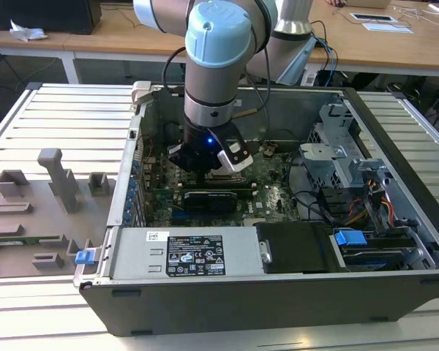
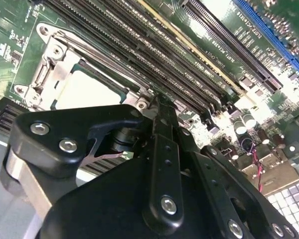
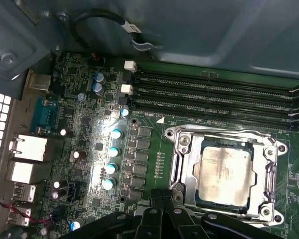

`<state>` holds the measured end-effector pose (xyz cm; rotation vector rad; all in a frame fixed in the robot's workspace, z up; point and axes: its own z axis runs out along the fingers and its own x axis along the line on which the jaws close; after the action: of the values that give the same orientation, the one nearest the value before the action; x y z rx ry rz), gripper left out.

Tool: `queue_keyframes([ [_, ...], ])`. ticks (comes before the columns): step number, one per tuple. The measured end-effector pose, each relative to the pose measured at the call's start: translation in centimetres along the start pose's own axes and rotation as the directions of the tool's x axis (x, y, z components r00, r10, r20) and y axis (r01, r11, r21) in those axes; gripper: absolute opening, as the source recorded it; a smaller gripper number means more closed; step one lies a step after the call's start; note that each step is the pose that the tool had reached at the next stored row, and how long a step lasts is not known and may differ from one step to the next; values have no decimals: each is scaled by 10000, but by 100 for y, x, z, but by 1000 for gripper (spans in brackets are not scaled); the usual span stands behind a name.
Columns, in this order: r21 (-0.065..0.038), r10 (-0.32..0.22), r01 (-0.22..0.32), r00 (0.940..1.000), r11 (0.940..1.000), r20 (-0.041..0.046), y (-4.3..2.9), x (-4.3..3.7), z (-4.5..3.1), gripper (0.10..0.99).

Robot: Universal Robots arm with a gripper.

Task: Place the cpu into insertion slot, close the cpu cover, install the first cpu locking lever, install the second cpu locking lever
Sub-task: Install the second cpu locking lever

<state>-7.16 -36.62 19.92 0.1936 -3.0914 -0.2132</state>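
- A grey slatted table [image 1: 58,102] carries everything; at the exterior view's left, grey plastic fixture blocks [image 1: 58,179] stand on it beside a small blue piece [image 1: 83,257].
- In the middle of that view sits an open black computer case [image 1: 278,292], with the green motherboard [image 1: 267,191] on its floor.
- A silver power supply [image 1: 179,256] along the near edge bears a black label [image 1: 195,255] with white print too small to read, and a small white sticker to the left of it.
- The grey-and-blue robot arm [image 1: 218,51] reaches down into the case; its black hand [image 1: 205,159] hangs just above the board, a blue light glowing on it.
- In both wrist views the cpu [image 3: 224,172] lies in the insertion slot [image 3: 202,199], with the silver cpu cover [image 3: 184,169] closed flat around it.
- The hand [image 2: 157,107] hovers near the socket's edge, beside the long black memory slots [image 2: 154,55]; its fingers are together.
- At the exterior view's right are a metal drive cage [image 1: 336,157], coloured cables and a blue clip [image 1: 350,237].
- Behind stands a wooden desk [image 1: 117,33] with papers.
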Motion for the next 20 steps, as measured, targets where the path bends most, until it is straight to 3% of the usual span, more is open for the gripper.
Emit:
queue_keyframes([
  [5, -3, -2, 2, 10000, 10000, 30, -15, 14, -69, 110],
  [7, -50, -6, 6, 10000, 10000, 35, -6, -16, -124, 110],
  [10, -162, -3, 2, 10000, 9999, -16, -17, -170, -132, 110],
  [11, -182, 3, -4, 10000, 9998, -50, -21, -217, -134, 110],
  [12, -199, 14, -17, 9999, 9998, -135, -31, -335, -137, 110],
  [14, -198, 19, -22, 9998, 9998, -174, -25, -430, -139, 110],
  [15, -159, 23, -25, 9998, 9999, -182, 14, -469, -135, 110],
  [18, 183, 44, -39, 9997, 9998, -223, 159, -502, -141, 110],
  [20, 262, 50, -44, 9997, 9996, -234, 194, -503, -192, 110],
])
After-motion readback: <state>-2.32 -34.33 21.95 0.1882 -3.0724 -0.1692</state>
